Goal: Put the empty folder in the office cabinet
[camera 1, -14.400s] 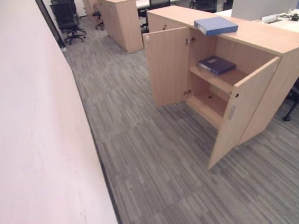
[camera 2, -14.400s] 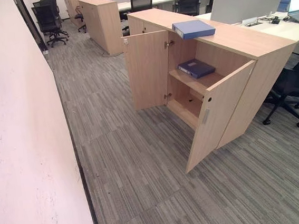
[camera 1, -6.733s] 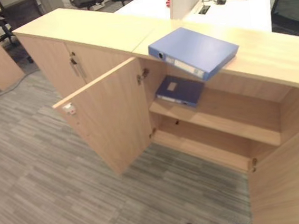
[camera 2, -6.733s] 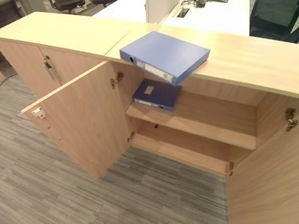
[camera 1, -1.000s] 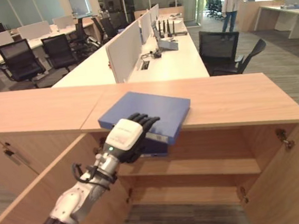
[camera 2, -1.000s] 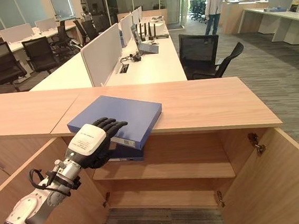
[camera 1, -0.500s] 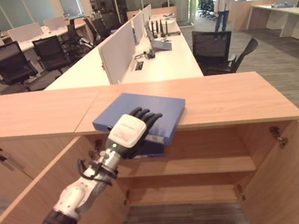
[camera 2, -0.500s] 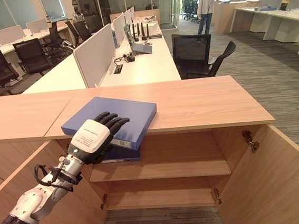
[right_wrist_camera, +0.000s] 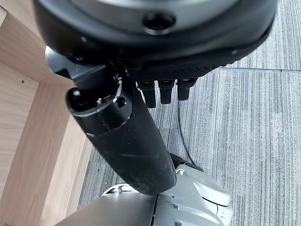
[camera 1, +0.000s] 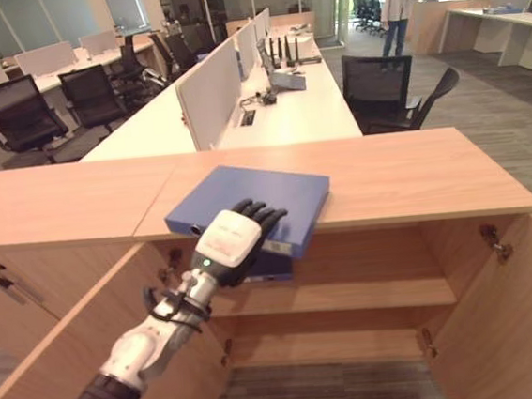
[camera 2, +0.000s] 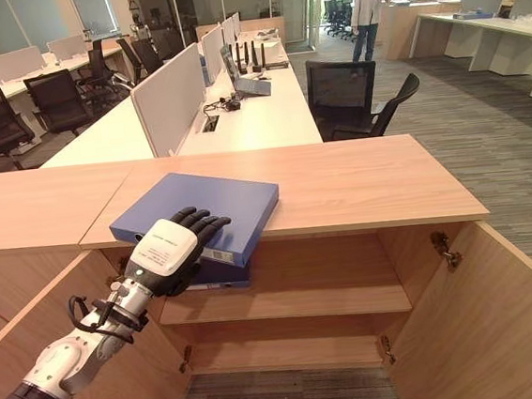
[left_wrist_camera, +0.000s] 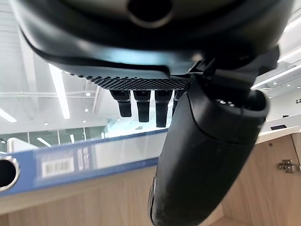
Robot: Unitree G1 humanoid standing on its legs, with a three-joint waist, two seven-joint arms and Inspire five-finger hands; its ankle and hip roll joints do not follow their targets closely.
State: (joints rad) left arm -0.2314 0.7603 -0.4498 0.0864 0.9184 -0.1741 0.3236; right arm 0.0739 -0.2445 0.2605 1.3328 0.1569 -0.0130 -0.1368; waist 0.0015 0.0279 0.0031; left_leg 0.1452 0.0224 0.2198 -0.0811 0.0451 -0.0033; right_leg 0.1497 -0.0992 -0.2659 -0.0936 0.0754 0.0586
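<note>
Hovering just off the blue folder (camera 1: pixel 252 197) at the cabinet top's (camera 1: pixel 415 176) front edge, the left hand (camera 1: pixel 235 241) is open, fingers straight, gripping nothing. The right hand (right_wrist_camera: pixel 141 108) is hanging open too.

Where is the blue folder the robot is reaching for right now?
The blue folder lies flat on the cabinet top, its near corner overhanging the open compartment, with the left hand open around that near edge.
</note>
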